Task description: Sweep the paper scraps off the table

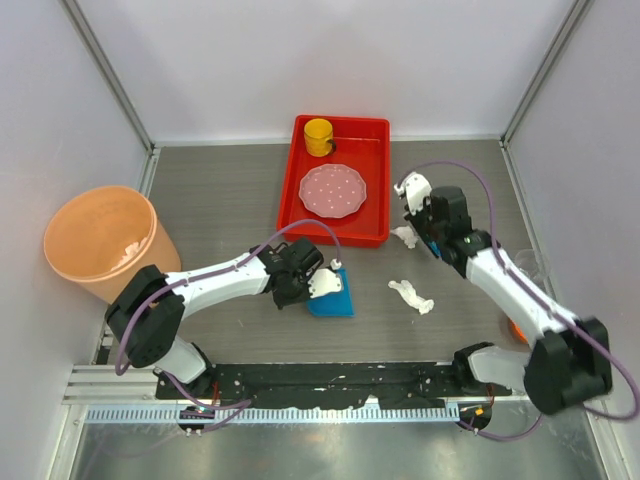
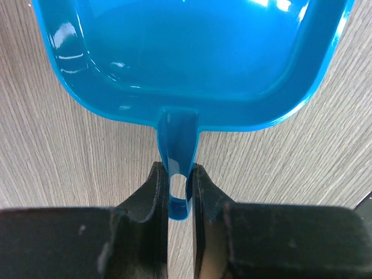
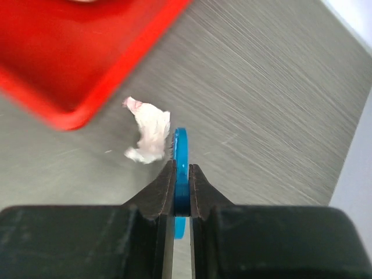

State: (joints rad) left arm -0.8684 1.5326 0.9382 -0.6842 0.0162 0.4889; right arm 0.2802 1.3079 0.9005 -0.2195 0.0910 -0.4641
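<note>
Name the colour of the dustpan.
The dustpan is blue, seen best in the left wrist view.

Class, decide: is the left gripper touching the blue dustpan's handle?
Touching. The left wrist view shows the left gripper with both fingers clamped against the dustpan handle.

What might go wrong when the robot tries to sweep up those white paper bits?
One paper scrap lies close to the red tray corner, so the thin blue tool in the right gripper might jam it against the tray. The blue dustpan in the left gripper is apart from the second scrap, so that one may slide past it.
</note>
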